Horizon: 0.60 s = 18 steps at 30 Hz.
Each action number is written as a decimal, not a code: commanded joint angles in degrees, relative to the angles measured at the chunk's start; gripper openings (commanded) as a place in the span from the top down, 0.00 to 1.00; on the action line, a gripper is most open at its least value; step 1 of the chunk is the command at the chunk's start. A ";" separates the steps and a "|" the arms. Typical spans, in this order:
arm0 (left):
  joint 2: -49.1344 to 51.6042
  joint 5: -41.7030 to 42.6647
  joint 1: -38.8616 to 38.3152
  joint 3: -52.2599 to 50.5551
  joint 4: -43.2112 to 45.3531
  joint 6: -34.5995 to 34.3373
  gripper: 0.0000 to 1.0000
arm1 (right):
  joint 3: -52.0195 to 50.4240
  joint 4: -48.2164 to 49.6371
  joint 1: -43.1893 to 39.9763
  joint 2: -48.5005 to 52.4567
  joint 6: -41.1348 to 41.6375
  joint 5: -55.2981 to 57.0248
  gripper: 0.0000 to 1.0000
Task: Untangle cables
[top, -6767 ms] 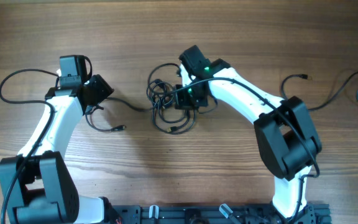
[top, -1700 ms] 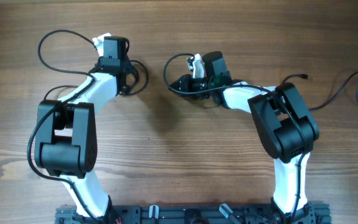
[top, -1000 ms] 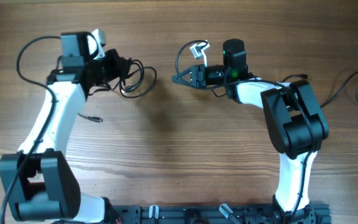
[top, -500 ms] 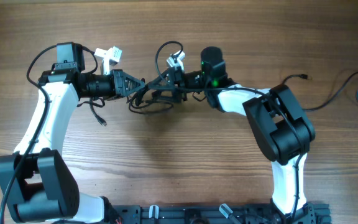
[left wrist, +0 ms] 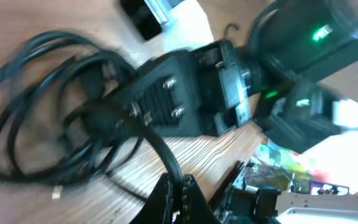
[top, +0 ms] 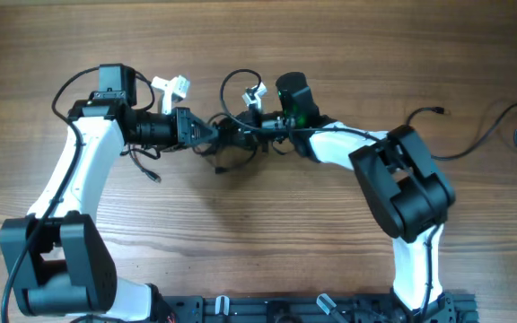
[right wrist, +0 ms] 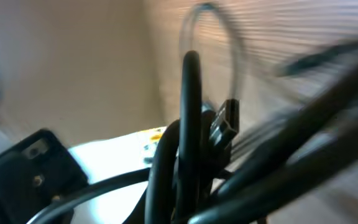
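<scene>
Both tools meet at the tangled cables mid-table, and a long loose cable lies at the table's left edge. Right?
No: the long loose cable lies at the table's right edge, as the overhead view shows. The left tool and right tool do meet at the tangled cables mid-table.

Black cords showing dark against warm brown wood.

The thin black flexible cables [top: 230, 148] are bunching glossy black between the matte black left gripper [top: 206, 135] and the black right gripper [top: 239, 133]. A small green light [left wrist: 319, 32] is glowing just behind the right gripper. The white-and-black arms [top: 77, 184] are standing out over the brown wooden table [top: 258, 233], its grain streaking lighter and darker.
</scene>
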 commanded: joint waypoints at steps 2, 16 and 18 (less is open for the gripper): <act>-0.48 5.92 5.49 0.37 -5.88 0.92 0.96 | -0.98 -19.61 -7.45 1.38 -14.95 31.74 0.96; -0.48 -6.49 8.68 0.15 -6.19 0.87 0.41 | -0.98 -21.79 -11.98 1.38 -21.81 13.70 0.81; -0.44 -10.40 4.17 0.15 -3.04 -2.05 0.40 | -0.98 -20.33 -10.12 1.38 -23.65 8.55 0.61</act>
